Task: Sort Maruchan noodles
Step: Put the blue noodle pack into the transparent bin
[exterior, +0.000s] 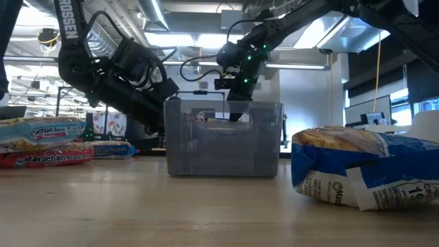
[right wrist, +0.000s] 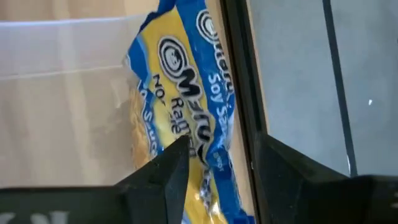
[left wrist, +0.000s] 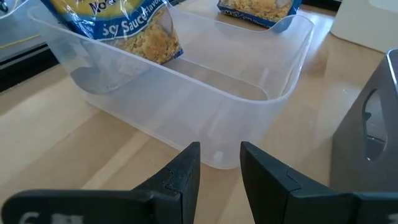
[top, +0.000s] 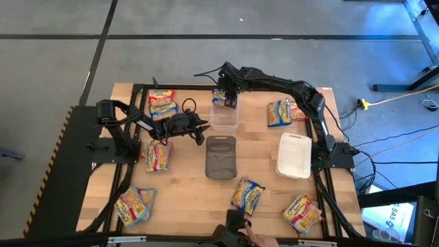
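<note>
Blue-and-yellow noodle packet (right wrist: 180, 124) tilted at far end of clear tub (top: 224, 116), lying just ahead of right gripper (right wrist: 214, 165), jaws parted, not gripping. Left gripper (left wrist: 219, 168) low beside tub's near wall on bench (top: 185, 199), jaws slightly apart, empty.
</note>
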